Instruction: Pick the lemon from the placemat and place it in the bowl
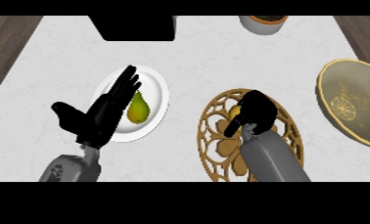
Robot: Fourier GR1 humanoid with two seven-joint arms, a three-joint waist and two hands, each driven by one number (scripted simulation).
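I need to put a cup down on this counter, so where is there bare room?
Bare counter lies in the middle, between the black box, the white plate and the wooden placemat. A strip is also free between placemat and bowl. It is crowded at the plate under the left robot hand and at the placemat under the right robot hand.

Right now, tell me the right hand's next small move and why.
Probably lift the lemon straight up. The right hand sits curled over it on the wooden placemat, and the bowl waits further right, so it needs height before crossing.
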